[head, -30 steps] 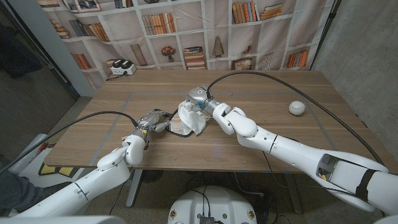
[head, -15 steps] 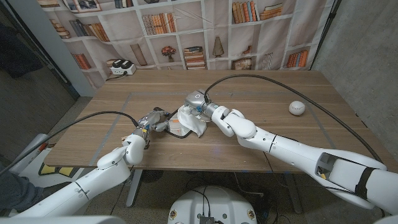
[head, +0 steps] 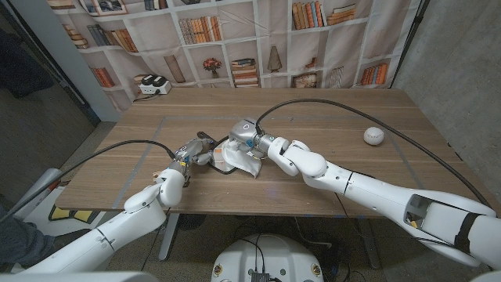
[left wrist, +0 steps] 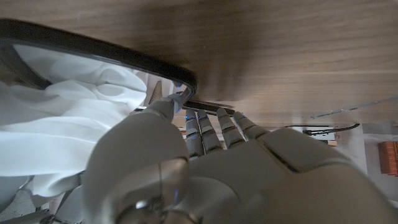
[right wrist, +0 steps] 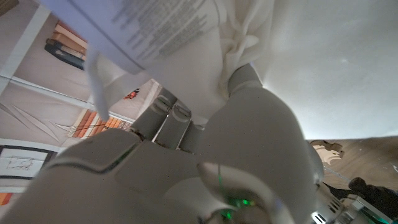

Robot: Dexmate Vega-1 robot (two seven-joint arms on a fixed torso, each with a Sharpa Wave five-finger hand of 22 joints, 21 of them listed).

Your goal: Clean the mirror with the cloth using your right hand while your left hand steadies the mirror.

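Note:
A small dark-rimmed mirror [head: 221, 162] lies on the wooden table [head: 337, 125] near its middle. My left hand [head: 196, 151] holds the mirror's left edge; in the left wrist view its fingers [left wrist: 214, 127] and thumb sit at the black rim [left wrist: 124, 55]. A crumpled white cloth [head: 244, 157] covers most of the mirror, and my right hand [head: 249, 135] grips it from the far side and presses it down. In the right wrist view the cloth [right wrist: 323, 56] bunches around that hand [right wrist: 249, 155]. The mirror glass [left wrist: 56, 118] reflects white cloth.
A white ball [head: 373, 135] lies on the table's right side. A white charger-like device [head: 153, 84] stands at the back left corner. Black cables arc over both arms. A bookshelf backdrop hangs behind the table.
My right hand has drawn the cloth across the mirror toward the table's near edge. The left hand and the mirror have stayed where they were.

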